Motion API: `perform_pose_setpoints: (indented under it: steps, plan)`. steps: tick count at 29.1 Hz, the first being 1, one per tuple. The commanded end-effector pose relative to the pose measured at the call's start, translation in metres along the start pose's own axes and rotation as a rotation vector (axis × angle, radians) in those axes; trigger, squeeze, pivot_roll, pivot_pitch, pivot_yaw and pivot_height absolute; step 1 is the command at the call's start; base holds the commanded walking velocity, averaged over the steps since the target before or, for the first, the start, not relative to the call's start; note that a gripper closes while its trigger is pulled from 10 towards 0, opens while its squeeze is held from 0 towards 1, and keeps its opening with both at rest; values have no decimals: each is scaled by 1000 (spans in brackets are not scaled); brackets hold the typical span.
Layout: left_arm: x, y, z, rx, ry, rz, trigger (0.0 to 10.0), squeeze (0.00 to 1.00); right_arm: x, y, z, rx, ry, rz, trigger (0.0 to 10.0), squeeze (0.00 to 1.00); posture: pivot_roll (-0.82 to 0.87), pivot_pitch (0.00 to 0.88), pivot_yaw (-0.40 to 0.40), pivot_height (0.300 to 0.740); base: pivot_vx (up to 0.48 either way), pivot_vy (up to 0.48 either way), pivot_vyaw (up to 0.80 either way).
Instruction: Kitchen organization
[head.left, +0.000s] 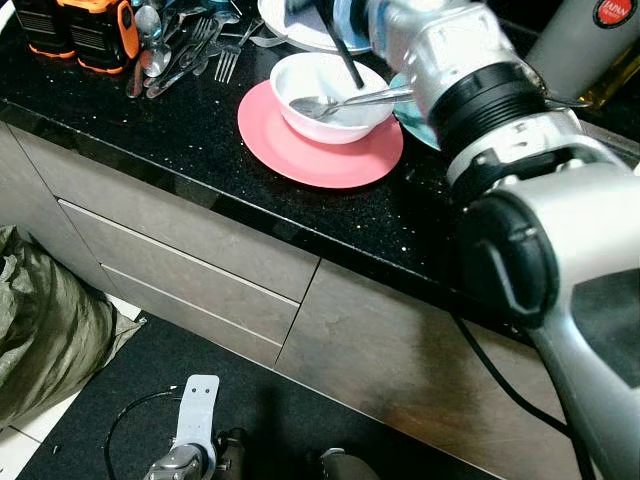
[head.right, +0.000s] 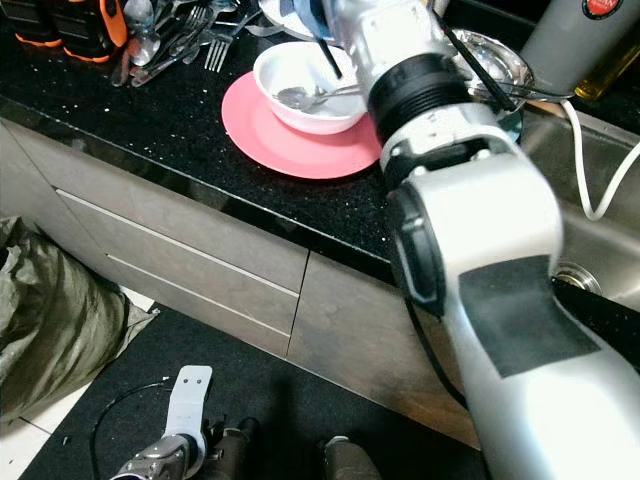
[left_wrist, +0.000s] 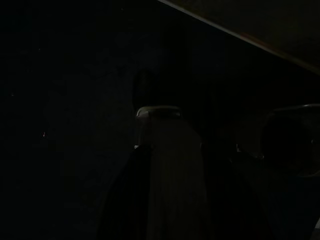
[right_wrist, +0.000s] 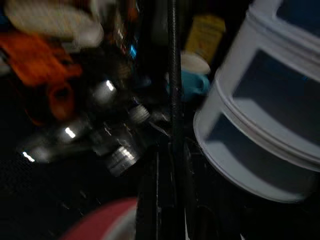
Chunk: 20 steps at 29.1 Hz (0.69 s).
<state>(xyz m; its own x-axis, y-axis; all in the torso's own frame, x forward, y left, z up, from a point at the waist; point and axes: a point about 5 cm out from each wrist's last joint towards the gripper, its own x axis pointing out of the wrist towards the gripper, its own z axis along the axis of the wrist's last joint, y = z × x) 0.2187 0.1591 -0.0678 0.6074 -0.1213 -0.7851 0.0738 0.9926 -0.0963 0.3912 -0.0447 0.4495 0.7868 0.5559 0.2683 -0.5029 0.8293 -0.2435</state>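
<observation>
On the black counter (head.left: 150, 120) a white bowl (head.left: 300, 75) holding a metal spoon (head.left: 330, 103) stands on a pink plate (head.left: 310, 150). My right arm (head.left: 470, 110) reaches over the bowl toward the back of the counter. In the right wrist view my right gripper (right_wrist: 170, 150) looks shut on a thin black chopstick (right_wrist: 172, 75) that points down toward the bowl. The left arm (head.left: 190, 440) hangs idle near the floor, and its wrist view is very dark.
White plates (right_wrist: 260, 125) are stacked behind the bowl. Orange and black items (head.left: 80, 30) sit at the far left. A steel bowl (head.right: 490, 55), a grey bottle (head.right: 570, 35) and the sink (head.right: 590, 200) lie right. Grey drawers (head.left: 190, 260) front the counter; a green bag (head.left: 40, 320) lies left.
</observation>
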Motion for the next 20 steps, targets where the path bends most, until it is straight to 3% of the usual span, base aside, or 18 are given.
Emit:
perform_pose_setpoints:
  steps: [1, 3, 4, 5, 6, 7, 13, 20]
  plan:
    - [-1, -4, -17, -23, 58, -8, 10000, 0, -4, -7, 16, 71, -76, 6, 0, 0, 1, 251, -131, 740, 0, 0, 0]
    - [-1, -4, -17, -23, 58, -7, 10000, 0, -5, -9, 18, 117, -103, 11, 0, 0, 1, 251, -131, 740, 0, 0, 0]
    - [-1, -4, -17, -22, 59, -7, 10000, 0, -8, -14, 19, 235, -147, 16, 5451, 0, 1, 250, -128, 740, 0, 0, 0]
    - [-1, -4, -17, -22, 60, -6, 10000, 0, -10, -17, 18, 343, -197, 35, 9216, 0, 3, 248, -125, 740, 0, 0, 0]
    - [-1, -4, -17, -22, 61, -5, 10000, 0, -12, -21, 16, 449, -234, 46, 10000, 0, 3, 248, -125, 740, 0, 0, 0]
    - [-1, -4, -17, -22, 61, -5, 10000, 0, -12, -21, 16, 449, -234, 46, 10000, 0, 3, 248, -125, 740, 0, 0, 0]
    - [-1, -4, -18, -31, 63, -6, 10000, 0, -21, -37, -8, 723, -336, 9, 10000, 0, 8, 229, -116, 740, 0, 0, -548]
    - [-2, -5, -19, -34, 67, -11, 10000, 0, -29, -47, -18, 853, -401, -10, 10000, 0, 10, 208, -114, 740, 0, 0, -740]
